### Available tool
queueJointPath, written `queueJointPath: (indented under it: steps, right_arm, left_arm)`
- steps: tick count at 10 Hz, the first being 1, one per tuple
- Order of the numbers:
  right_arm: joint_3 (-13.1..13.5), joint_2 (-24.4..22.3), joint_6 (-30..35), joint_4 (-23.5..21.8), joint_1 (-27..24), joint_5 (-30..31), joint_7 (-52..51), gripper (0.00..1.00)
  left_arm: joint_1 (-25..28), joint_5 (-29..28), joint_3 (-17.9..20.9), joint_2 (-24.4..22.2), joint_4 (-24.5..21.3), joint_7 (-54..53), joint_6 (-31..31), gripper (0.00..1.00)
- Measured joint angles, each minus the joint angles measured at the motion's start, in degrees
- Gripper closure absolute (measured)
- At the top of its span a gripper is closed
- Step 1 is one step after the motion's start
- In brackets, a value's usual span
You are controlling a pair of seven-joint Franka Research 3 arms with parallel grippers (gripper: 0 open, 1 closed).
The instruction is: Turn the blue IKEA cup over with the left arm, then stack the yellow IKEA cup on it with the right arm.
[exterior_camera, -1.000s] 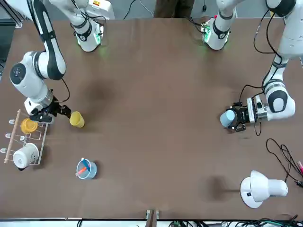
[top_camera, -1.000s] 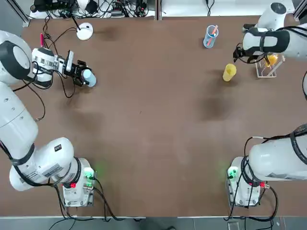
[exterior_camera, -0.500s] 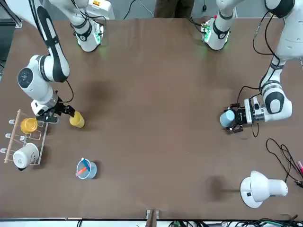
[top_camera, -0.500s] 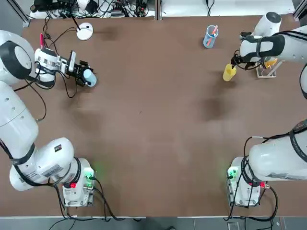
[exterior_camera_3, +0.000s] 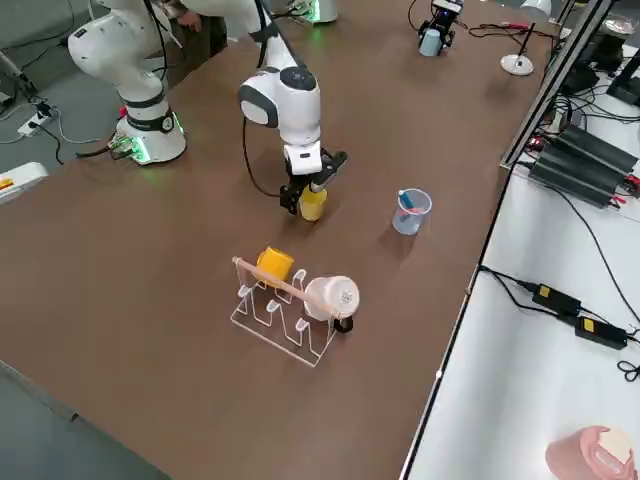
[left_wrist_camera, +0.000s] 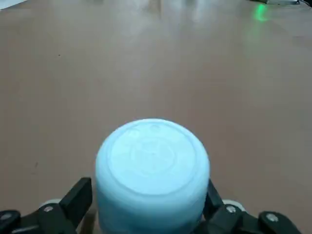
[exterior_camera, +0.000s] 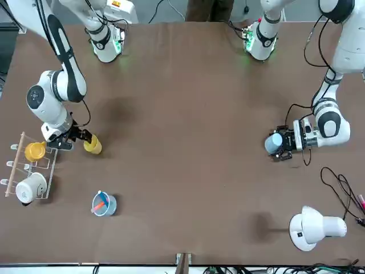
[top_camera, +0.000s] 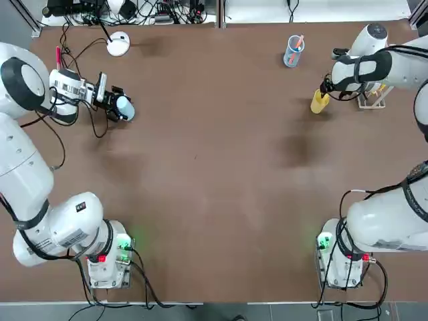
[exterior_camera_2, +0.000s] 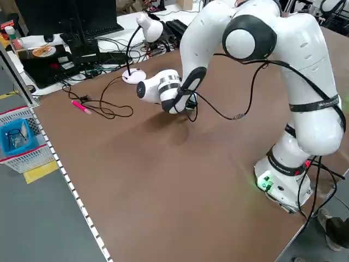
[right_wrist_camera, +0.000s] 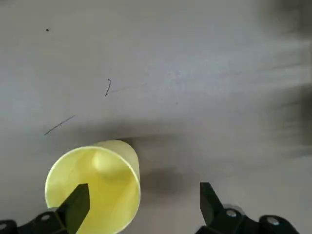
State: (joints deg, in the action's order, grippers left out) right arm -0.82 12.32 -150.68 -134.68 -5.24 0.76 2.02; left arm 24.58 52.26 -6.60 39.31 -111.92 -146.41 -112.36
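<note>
Closer to the yellow IKEA cup [top_camera: 319, 101] than a second ago, the right gripper [right_wrist_camera: 145, 185] hangs just beside it, fingers spread wide, one overlapping the open mouth in the right wrist view. That cup is smooth, bright, tapered plastic and stands upright near the wire rack [exterior_camera_3: 285, 330]. Left gripper [left_wrist_camera: 150, 181] has its fingers open on either side of the blue IKEA cup [left_wrist_camera: 152, 165], a slim gap showing at one side. Pale and matte, this cup is bottom up, its round base faintly embossed.

White-coated metal wire and a round wooden bar form the rack, which carries a glossy orange-yellow mug [exterior_camera: 35, 151] and a white mug [exterior_camera: 31, 187]. Well apart, a translucent blue cup [exterior_camera: 104, 203] holds slender sticks; a white lamp [exterior_camera: 315, 228] has a disc base. Smooth brown covers the table [top_camera: 214, 167], with soft sheen and faint scratches. Beyond it are tangled cables [exterior_camera_2: 103, 60], a dark monitor [exterior_camera_2: 52, 16] and a person's trousered legs [exterior_camera: 209, 10].
</note>
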Motion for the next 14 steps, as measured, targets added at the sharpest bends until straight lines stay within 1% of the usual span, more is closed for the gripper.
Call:
queueJointPath:
  steps: [1, 2, 3, 4, 5, 7, 9, 10, 11, 12, 13, 14]
  right_arm:
    - [0.01, 0.52, -0.73, 0.0, 0.0, 0.0, 0.0, 0.0]
    - [0.01, 0.79, -1.14, 0.0, 0.0, 0.0, 0.0, 0.0]
    - [0.02, 1.12, -1.79, -0.01, 0.0, 0.0, 0.0, 0.0]
    - [0.02, 1.76, -2.61, -0.02, 0.0, 0.0, -0.01, 0.01]
    - [0.03, 2.61, -3.71, -0.03, 0.0, 0.0, -0.01, 0.01]
    - [0.06, 4.38, -5.89, -0.05, -0.02, 0.0, -0.03, 0.04]
    - [0.07, 4.88, -6.26, -0.04, -0.04, 0.0, -0.03, 0.14]
    - [0.09, 4.88, -6.25, -0.03, -0.06, 0.0, -0.01, 0.29]
    - [0.1, 4.88, -6.21, -0.04, -0.11, 0.0, 0.03, 0.47]
    - [0.1, 4.88, -6.19, -0.04, -0.14, 0.0, 0.32, 0.62]
    - [0.08, 4.88, -6.19, 0.0, -0.14, 0.0, 0.78, 0.8]
    - [0.01, 4.84, -6.2, 0.14, -0.14, -0.02, 1.48, 0.93]
  left_arm:
    - [0.0, 0.0, 0.0, 0.01, 0.0, -0.27, 0.0, 0.05]
    - [0.0, 0.0, 0.0, 0.01, 0.0, -1.32, 0.0, 0.15]
    - [0.0, 0.0, 0.0, 0.01, 0.0, -1.99, 0.01, 0.19]
    - [0.01, 0.0, 0.0, -0.09, 0.03, -2.04, 0.09, 0.27]
    - [0.01, 0.0, -0.02, -0.09, 0.09, -2.06, 0.08, 0.27]
    - [0.0, 0.0, -0.45, -0.41, 0.98, -2.1, 0.08, 0.33]
    - [-0.38, -0.39, -0.89, -3.05, 2.71, -0.9, 0.09, 0.33]
    - [-1.68, -2.43, -0.96, -5.27, 4.29, 1.99, 0.09, 0.33]
    - [-3.15, -6.09, -1.06, -7.75, 6.24, 7.63, 0.4, 0.33]
    - [-4.48, -9.96, -1.21, -10.45, 7.46, 13.59, 1.28, 0.33]
    - [-6.08, -14.05, -1.37, -13.09, 8.08, 18.97, 1.86, 0.33]
    - [-8.43, -18.53, -1.43, -15.24, 8.87, 24.58, 1.93, 0.33]
